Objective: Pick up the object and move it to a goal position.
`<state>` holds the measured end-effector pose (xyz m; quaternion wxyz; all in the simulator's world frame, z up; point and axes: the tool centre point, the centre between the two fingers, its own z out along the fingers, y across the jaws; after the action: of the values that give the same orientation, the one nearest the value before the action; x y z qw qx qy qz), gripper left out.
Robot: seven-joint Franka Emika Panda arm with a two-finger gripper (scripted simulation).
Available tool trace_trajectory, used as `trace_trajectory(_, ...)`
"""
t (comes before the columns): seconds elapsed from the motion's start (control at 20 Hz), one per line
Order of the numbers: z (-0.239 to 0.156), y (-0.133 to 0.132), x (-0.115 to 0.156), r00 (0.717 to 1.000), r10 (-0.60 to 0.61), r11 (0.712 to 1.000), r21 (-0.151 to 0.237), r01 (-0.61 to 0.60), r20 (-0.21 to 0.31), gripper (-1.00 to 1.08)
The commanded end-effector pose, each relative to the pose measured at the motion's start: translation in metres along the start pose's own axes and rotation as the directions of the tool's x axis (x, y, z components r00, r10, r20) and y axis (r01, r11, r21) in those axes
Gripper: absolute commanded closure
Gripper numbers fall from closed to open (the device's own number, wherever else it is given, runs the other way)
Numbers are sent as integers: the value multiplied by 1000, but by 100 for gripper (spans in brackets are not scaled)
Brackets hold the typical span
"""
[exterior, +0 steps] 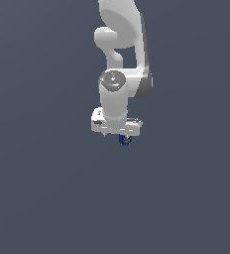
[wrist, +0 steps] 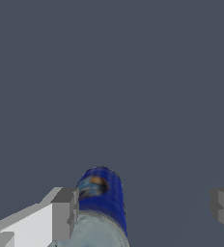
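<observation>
Our white two-fingered tool [wrist: 145, 212] stands spread wide: in the wrist view one grey finger pad [wrist: 65, 212] sits just beside the small dark-blue cylindrical can [wrist: 104, 195], while the other pad is well apart from it, so nothing is clamped. We see the can's silvery-grey top and its pale-orange label mark. In the exterior view the can [exterior: 125, 141] peeks out at six o'clock beneath the tool [exterior: 118, 133], over the plain dark-grey counter [exterior: 47, 198].

Dark-blue can [wrist: 103, 200], orange-marked label, silvery-grey top; white end effector [wrist: 145, 212].
</observation>
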<state>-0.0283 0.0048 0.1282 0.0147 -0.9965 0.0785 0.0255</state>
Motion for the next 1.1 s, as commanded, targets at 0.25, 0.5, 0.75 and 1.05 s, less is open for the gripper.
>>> trace_trajectory(0.25, 4, -21, -28, 994, 108, 994, -13, -108, -26, -92)
trace_trajectory(0.5, 6, -32, -46, 985, 168, 986, -14, -169, -42, -92)
trace_trajectory(0.75, 8, -38, -57, 977, 207, 978, -14, -208, -52, -92)
trace_trajectory(1.05, 8, -42, -63, 972, 226, 974, -13, -228, -57, -92)
